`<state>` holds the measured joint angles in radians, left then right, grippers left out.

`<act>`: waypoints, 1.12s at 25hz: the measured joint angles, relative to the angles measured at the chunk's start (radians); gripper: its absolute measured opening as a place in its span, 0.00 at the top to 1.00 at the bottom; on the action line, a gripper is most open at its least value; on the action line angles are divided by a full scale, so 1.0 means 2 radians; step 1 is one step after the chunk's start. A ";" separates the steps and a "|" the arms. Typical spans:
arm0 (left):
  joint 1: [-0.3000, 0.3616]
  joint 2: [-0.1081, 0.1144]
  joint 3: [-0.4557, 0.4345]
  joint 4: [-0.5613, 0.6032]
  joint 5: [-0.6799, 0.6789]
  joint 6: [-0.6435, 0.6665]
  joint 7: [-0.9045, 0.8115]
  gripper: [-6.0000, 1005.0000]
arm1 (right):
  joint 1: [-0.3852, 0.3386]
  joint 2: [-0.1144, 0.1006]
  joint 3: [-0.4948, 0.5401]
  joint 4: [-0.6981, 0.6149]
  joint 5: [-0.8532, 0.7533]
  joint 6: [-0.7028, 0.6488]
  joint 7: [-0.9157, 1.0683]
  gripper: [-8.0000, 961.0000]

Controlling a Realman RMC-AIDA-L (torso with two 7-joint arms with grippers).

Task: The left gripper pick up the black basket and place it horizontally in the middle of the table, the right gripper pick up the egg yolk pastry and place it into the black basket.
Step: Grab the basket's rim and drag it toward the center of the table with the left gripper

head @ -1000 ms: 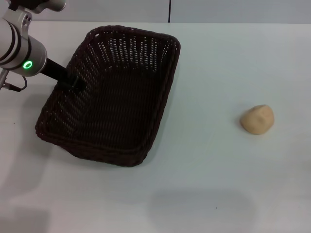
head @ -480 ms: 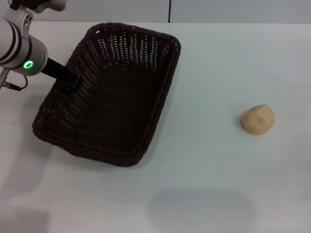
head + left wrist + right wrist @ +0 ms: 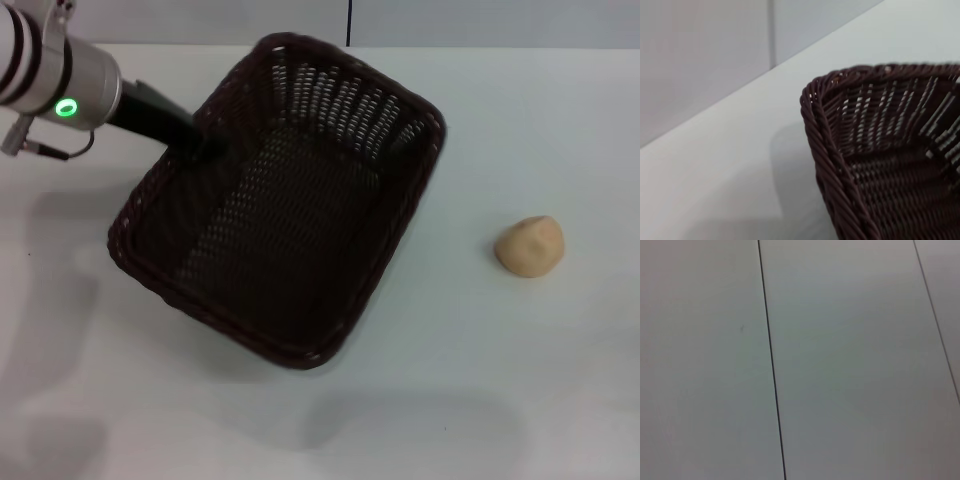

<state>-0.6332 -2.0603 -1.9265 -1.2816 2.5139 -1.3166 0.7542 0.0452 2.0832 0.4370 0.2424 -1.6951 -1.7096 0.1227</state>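
Left gripper point(image 3: 203, 150) at the rim of the black basket point(image 3: 290, 210), on its far-left long side, reached in from the upper left on a silver-grey arm with a green ring light point(image 3: 66, 107). Clamped onto the woven wall there; fingers dark against dark weave, so exact spread cannot be told, but closed on the rim.

Basket skewed diagonally across the worktop point(image 3: 480, 380), one corner toward the far edge, opposite corner toward the robot. Soft shadow spread under its near-left side. Nothing inside it. Left wrist view: one rounded corner of the basket point(image 3: 880, 165) close up, braided rim and open-weave wall, white worktop point(image 3: 730, 165) beyond it and grey wall panels behind.

Egg yolk pastry point(image 3: 530, 245) sitting on the worktop well to the right of the basket, apart from it, dimpled top up.

Right gripper not seen in any view; right wrist view filled only with pale grey panels point(image 3: 850, 365) and thin dark seams.
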 joint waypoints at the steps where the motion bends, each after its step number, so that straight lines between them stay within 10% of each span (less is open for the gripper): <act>1: -0.005 0.000 -0.007 0.002 -0.003 -0.005 0.010 0.71 | 0.000 0.000 -0.001 0.000 0.000 0.000 0.000 0.21; 28: -0.150 0.016 -0.104 0.139 -0.064 -0.134 0.261 0.81 | -0.001 0.001 -0.008 0.003 0.000 -0.012 -0.001 0.21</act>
<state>-0.9342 -2.0279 -2.1351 -1.0029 2.3851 -1.5854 1.2762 0.0433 2.0847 0.4220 0.2480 -1.6950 -1.7334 0.1216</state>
